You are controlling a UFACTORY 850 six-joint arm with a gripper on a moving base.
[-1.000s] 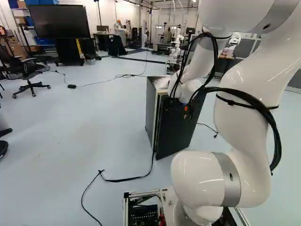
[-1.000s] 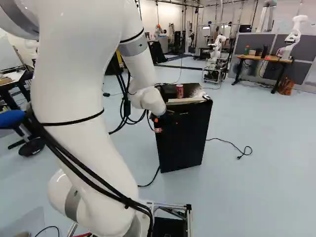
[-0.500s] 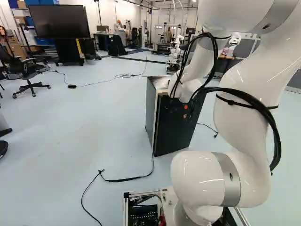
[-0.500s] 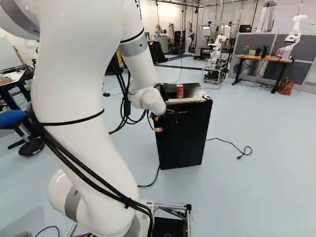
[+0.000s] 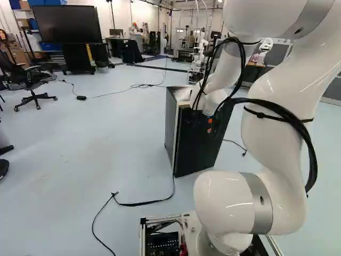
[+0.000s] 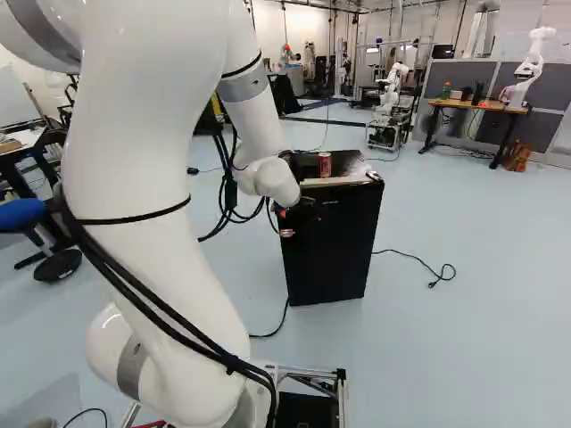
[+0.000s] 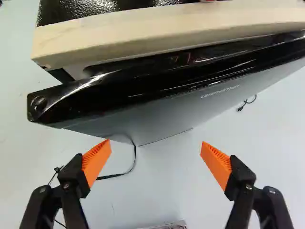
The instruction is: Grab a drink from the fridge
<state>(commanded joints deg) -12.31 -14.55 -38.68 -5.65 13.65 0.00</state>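
Stage, likely: opening fridge (image 6: 330, 254); end effector (image 7: 156, 160) spread near top edge of door (image 7: 157, 114). Next: align with free side edge, pull.

There is one fridge (image 6: 335, 254), one red can (image 6: 325, 164) and two orange pads (image 7: 216, 164).

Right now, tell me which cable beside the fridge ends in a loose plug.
The cable right of the fridge in the right base view, its plug lying free; the left cable runs on out of view.
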